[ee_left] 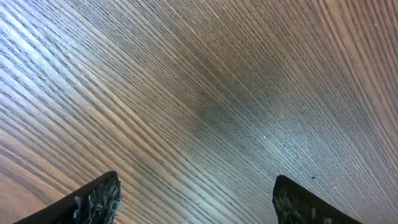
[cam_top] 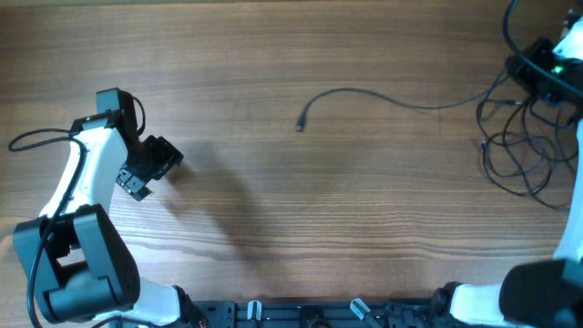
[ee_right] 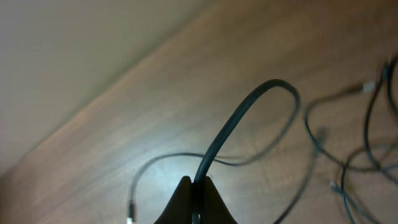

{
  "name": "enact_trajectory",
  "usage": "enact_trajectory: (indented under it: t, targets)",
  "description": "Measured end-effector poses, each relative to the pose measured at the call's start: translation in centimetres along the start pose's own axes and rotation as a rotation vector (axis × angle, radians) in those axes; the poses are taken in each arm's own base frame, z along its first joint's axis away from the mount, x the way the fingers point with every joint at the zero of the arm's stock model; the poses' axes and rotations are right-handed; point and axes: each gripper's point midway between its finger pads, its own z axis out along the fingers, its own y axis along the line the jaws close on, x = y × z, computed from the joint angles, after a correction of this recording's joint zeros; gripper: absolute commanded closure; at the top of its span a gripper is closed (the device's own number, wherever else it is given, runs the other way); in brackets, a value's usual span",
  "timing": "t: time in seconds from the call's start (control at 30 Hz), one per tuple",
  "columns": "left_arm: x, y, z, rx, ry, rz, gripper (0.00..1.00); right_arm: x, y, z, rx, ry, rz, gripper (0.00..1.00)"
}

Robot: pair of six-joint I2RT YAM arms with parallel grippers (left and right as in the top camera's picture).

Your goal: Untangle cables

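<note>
The cables are thin black wires bunched in loose loops at the far right of the table. One strand runs left out of the bunch and ends in a small plug. My right gripper hangs over the top of the bunch. In the right wrist view it is shut on a black cable that arches up from between its fingertips. More loops lie to the right. My left gripper is far off at the left, open over bare wood with nothing between its fingers.
The wooden table is light brown. The left arm's own thicker black cable trails toward the left edge. The arm bases stand along the front edge. The table's far edge shows in the right wrist view.
</note>
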Motion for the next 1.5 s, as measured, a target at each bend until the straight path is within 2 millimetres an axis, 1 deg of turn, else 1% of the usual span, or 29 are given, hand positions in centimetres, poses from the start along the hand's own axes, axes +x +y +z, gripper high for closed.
enact_trajectory:
  t: [0.1,0.23,0.3,0.33,0.37,0.4,0.47,0.6,0.7,0.77,0.87,0.9,1.0,1.07,1.13,1.17,1.27,1.33,1.4,1.43,1.5]
  targets:
    - [0.0,0.0,0.0,0.000,0.000,0.000,0.20,-1.8,2.0,-3.0,-0.040,-0.116,-0.078,0.95]
    - [0.0,0.0,0.0,0.000,0.000,0.000,0.20,-3.3,5.1,-7.7,-0.109,-0.261,-0.171,0.92]
    - [0.0,0.0,0.0,0.000,0.000,0.000,0.20,-3.5,6.9,-10.1,-0.165,-0.320,-0.224,0.91]
    - [0.0,0.0,0.0,0.000,0.000,0.000,0.20,-3.5,7.6,-10.9,-0.191,-0.337,-0.246,0.91]
    - [0.0,0.0,0.0,0.000,0.000,0.000,0.20,-3.2,8.9,-12.2,-0.244,-0.355,-0.280,0.91]
    - [0.0,0.0,0.0,0.000,0.000,0.000,0.20,-2.9,9.9,-12.9,-0.287,-0.359,-0.302,0.91]
    - [0.0,0.0,0.0,0.000,0.000,0.000,0.20,-2.2,11.3,-13.8,-0.363,-0.354,-0.341,0.89]
    - [0.0,0.0,0.0,0.000,0.000,0.000,0.20,-0.5,13.6,-14.8,-0.518,-0.298,-0.396,0.89]
    - [0.0,0.0,0.0,0.000,0.000,0.000,0.20,0.2,14.4,-15.2,-0.573,-0.275,-0.411,0.88]
    - [0.0,0.0,0.0,0.000,0.000,0.000,0.20,0.4,14.3,-15.1,-0.573,-0.263,-0.403,0.88]
    - [0.0,0.0,0.0,0.000,0.000,0.000,0.20,0.6,12.8,-13.9,-0.498,-0.231,-0.353,0.89]
    - [0.0,0.0,0.0,0.000,0.000,0.000,0.20,0.5,12.0,-13.1,-0.453,-0.222,-0.330,0.89]
    - [0.0,0.0,0.0,0.000,0.000,0.000,0.20,-0.2,8.5,-10.4,-0.277,-0.198,-0.255,0.89]
    - [0.0,0.0,0.0,0.000,0.000,0.000,0.20,-1.2,5.1,-8.2,-0.113,-0.196,-0.209,0.89]
    - [0.0,0.0,0.0,0.000,0.000,0.000,0.20,-2.1,1.9,-6.6,0.042,-0.203,-0.178,0.89]
    - [0.0,0.0,0.0,0.000,0.000,0.000,0.20,-3.1,-0.5,-5.8,0.167,-0.223,-0.160,0.88]
    - [0.0,0.0,0.0,0.000,0.000,0.000,0.20,-4.3,-4.9,-5.2,0.368,-0.255,-0.100,0.86]
    - [0.0,0.0,0.0,0.000,0.000,0.000,0.20,-4.9,-7.8,-5.6,0.484,-0.276,-0.043,0.83]
    - [0.0,0.0,0.0,0.000,0.000,0.000,0.20,-5.1,-9.9,-5.8,0.558,-0.283,0.006,0.78]
    - [0.0,0.0,0.0,0.000,0.000,0.000,0.20,-5.1,-10.7,-5.7,0.580,-0.281,0.022,0.72]
    - [0.0,0.0,0.0,0.000,0.000,0.000,0.20,-4.8,-12.0,-5.1,0.616,-0.261,0.050,0.55]
